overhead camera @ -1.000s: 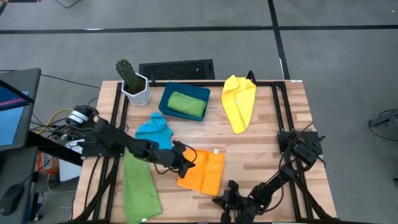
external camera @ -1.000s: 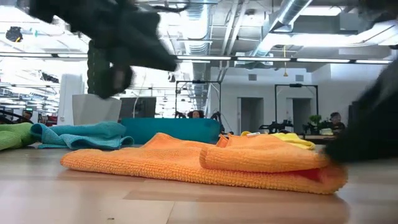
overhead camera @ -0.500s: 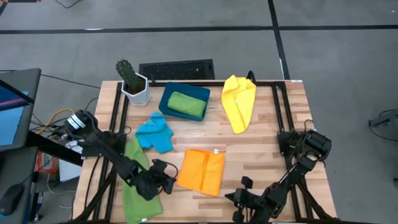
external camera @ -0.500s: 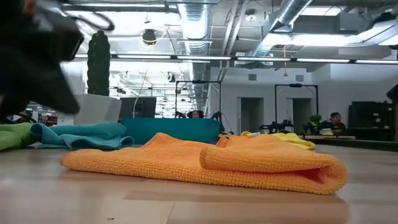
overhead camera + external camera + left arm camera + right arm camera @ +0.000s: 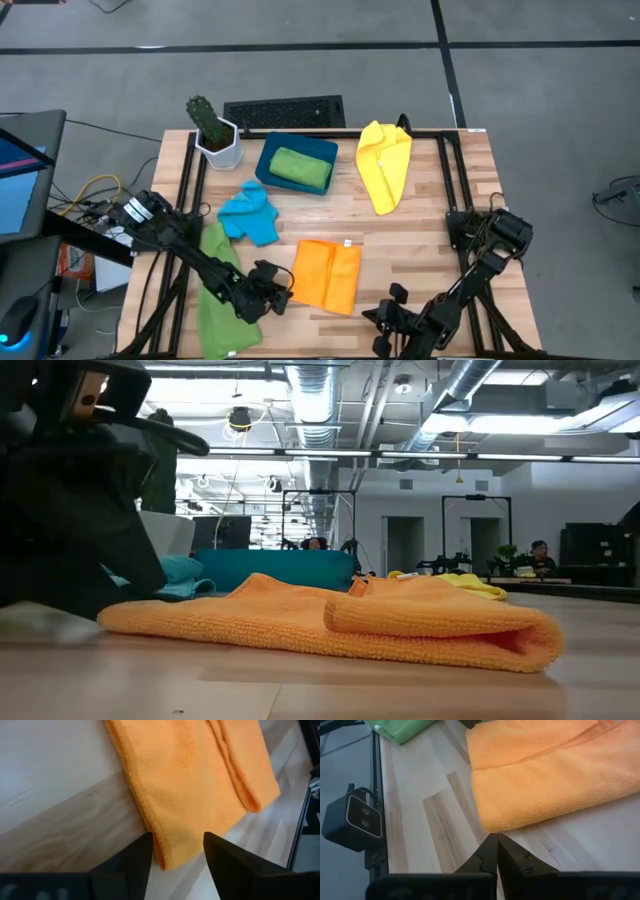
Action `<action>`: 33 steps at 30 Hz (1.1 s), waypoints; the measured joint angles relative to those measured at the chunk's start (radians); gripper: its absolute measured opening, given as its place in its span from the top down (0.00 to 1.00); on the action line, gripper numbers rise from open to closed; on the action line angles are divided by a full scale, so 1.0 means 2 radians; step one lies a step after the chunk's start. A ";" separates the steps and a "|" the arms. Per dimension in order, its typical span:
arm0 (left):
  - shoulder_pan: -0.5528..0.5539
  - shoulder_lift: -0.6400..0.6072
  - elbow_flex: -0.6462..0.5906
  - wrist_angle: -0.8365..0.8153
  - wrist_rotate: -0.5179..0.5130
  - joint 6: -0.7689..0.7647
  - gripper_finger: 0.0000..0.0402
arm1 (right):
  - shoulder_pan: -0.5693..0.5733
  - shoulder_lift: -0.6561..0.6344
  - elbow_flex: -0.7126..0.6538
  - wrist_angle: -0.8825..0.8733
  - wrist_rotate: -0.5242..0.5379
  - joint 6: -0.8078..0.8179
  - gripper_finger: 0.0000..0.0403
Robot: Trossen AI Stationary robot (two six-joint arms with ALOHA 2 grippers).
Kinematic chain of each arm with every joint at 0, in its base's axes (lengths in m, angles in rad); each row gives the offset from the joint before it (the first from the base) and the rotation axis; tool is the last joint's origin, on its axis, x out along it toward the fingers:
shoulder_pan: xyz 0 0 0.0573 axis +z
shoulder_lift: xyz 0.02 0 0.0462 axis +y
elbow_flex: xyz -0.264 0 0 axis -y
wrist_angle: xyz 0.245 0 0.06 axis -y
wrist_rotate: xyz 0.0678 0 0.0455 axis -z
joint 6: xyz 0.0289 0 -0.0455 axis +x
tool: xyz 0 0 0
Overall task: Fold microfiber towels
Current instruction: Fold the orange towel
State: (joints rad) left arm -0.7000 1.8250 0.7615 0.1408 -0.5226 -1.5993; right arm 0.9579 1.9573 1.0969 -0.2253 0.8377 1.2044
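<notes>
Fingers of the left end effector [image 5: 174, 851] are spread apart at the near left corner of the orange towel [image 5: 325, 276], folded mid-tabletop. If pushed, the fold could be spoiled. The right end effector [image 5: 496, 851] is pressed together nearby.
</notes>
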 joint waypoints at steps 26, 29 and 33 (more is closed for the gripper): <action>0.066 0.004 0.067 -0.071 0.132 0.020 0.99 | -0.068 -0.021 -0.008 0.134 0.052 -0.206 0.95; 0.070 0.004 0.083 -0.095 0.137 0.030 1.00 | -0.085 0.008 -0.022 0.239 0.025 -0.262 0.95; 0.071 0.003 0.092 -0.116 0.146 0.038 1.00 | -0.087 0.029 -0.039 0.281 0.018 -0.263 0.95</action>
State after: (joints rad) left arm -0.5586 1.8313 0.9461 -0.0910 -0.2296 -1.5241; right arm 0.7840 2.0163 1.0182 0.3374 0.8742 0.6784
